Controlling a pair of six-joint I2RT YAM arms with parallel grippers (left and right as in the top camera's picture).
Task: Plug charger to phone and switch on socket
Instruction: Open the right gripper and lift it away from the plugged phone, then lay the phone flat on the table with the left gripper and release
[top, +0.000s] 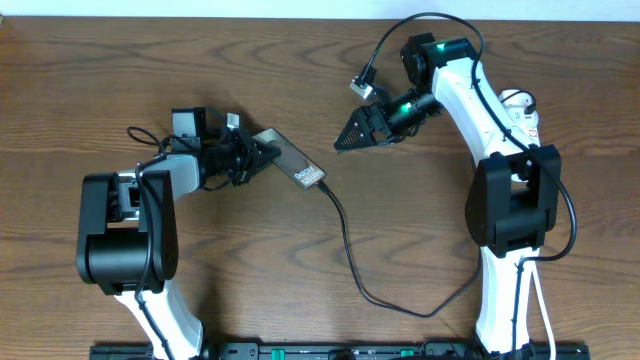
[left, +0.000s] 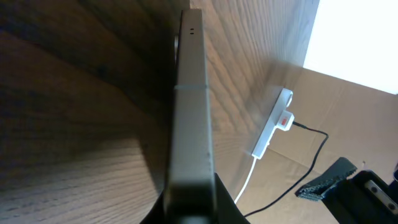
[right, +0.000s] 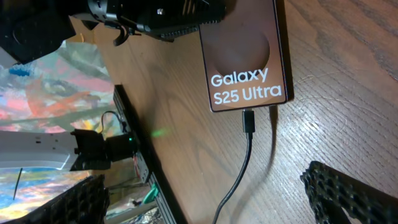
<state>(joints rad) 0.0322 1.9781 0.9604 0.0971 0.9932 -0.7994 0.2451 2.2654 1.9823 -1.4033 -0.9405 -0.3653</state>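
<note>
The phone lies tilted on the wooden table with its white "Galaxy S25 Ultra" label facing the right arm. My left gripper is shut on the phone's far end. In the left wrist view the phone shows edge-on between the jaws. The charger plug sits in the phone's labelled end. Its black cable loops across the table toward the right arm. My right gripper is open and empty, above the table just right of the phone. The white socket with its red switch lies beyond.
The right arm's base stands at the right and the left arm's base at the left. The socket's white cord runs past the table edge. A black rail runs along the table's edge.
</note>
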